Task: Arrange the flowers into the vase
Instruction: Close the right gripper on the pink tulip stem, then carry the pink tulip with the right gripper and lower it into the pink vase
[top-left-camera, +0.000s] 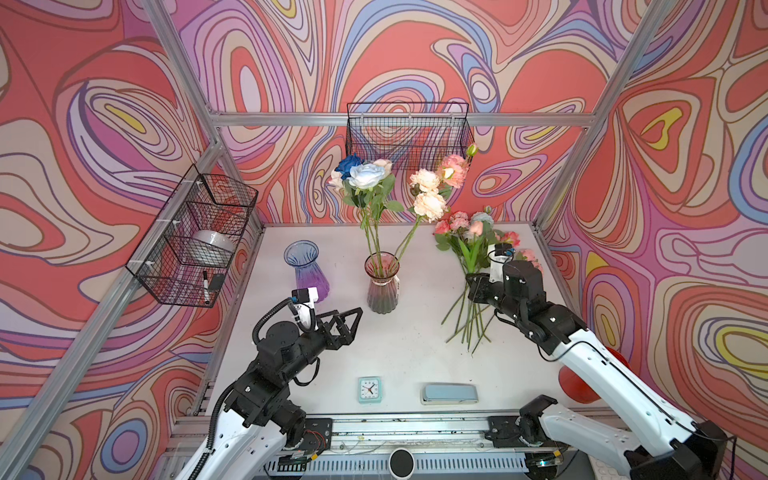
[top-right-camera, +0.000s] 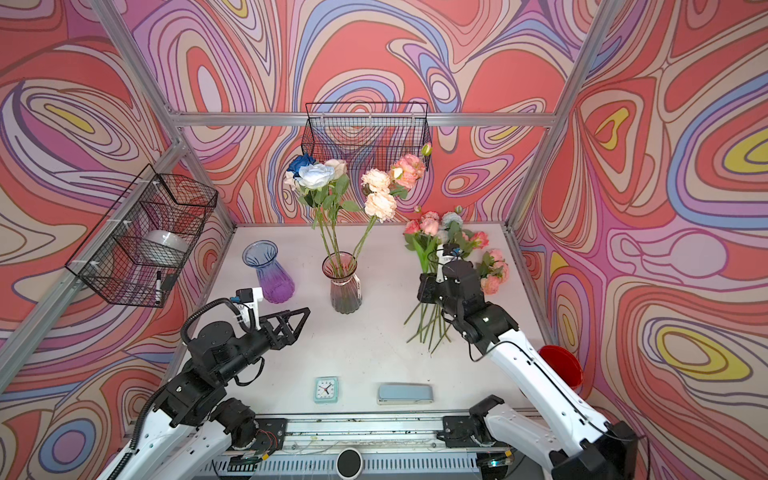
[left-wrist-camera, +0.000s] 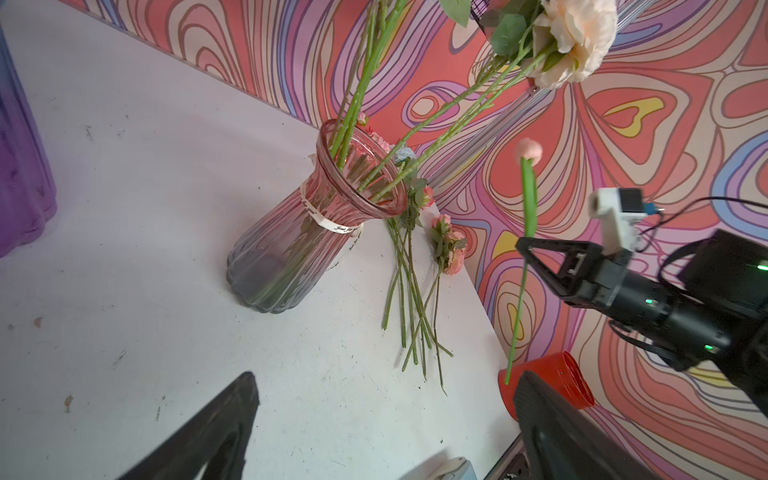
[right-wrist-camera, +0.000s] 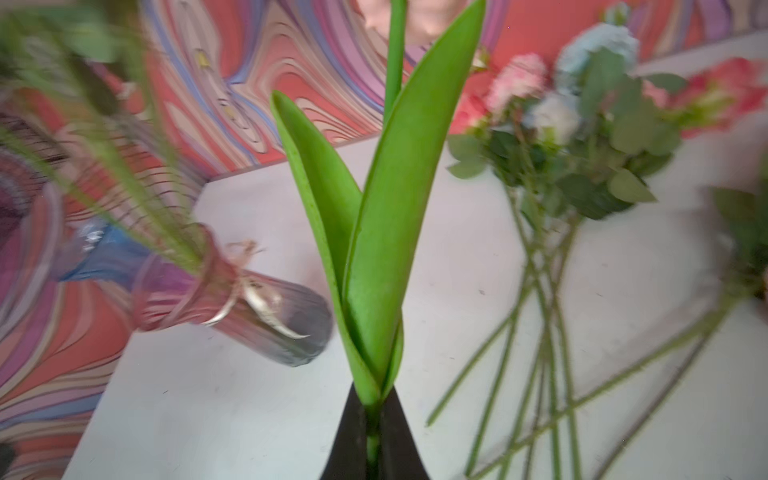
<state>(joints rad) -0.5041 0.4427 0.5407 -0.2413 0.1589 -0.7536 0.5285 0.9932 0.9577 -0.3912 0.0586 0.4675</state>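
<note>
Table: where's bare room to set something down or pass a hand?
Free: the middle of the table, between the pink vase, the loose flowers, the clock and the blue case; also the back-left corner behind the purple vase. Crowded: right side, where the right gripper holds a tulip by the pile.

We see the filled vase behind-right of our left hand, a second vase behind-left; loose flowers lie on the counter below our right hand.
</note>
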